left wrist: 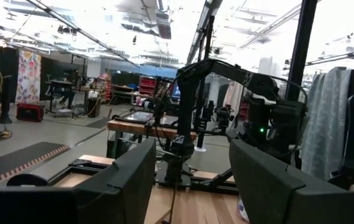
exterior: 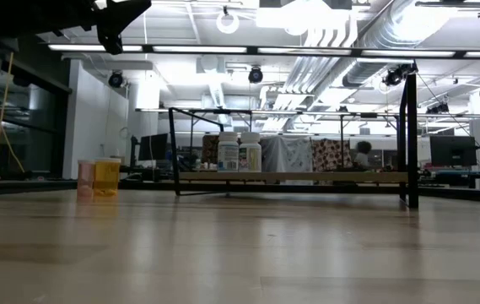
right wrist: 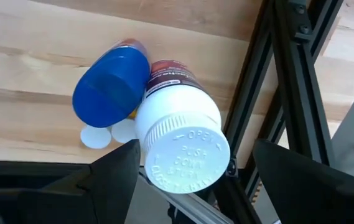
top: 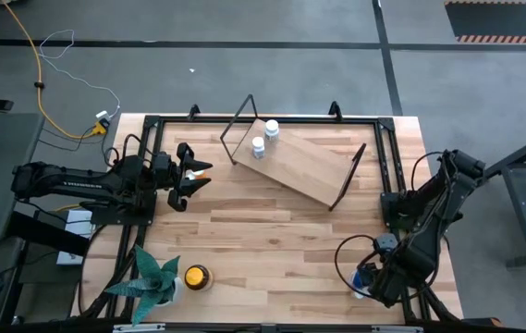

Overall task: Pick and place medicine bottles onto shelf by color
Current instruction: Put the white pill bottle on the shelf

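High view: two white bottles (top: 264, 137) stand together at one end of the shelf (top: 309, 166), apparently sorted. The left gripper (top: 191, 178) idles partly open, empty.

Right wrist view: right gripper (right wrist: 192, 168), fingers wide and empty, hangs over a white-capped bottle (right wrist: 184, 142) touching a blue one (right wrist: 110, 85) beside the frame rail (right wrist: 270, 81), crowding the grasp.

A: What kind of place is shown?
B: A robotics lab in an open industrial hall. Exposed ducts (exterior: 341, 34) and strip lights are seen overhead, a bare concrete floor (top: 244, 65) with taped lines below.
A: Anything else?
B: Other workbenches (left wrist: 139, 124) and an arm rig (left wrist: 226, 74) are seen beyond; a yellow cable (top: 36, 65) is laid across the floor.
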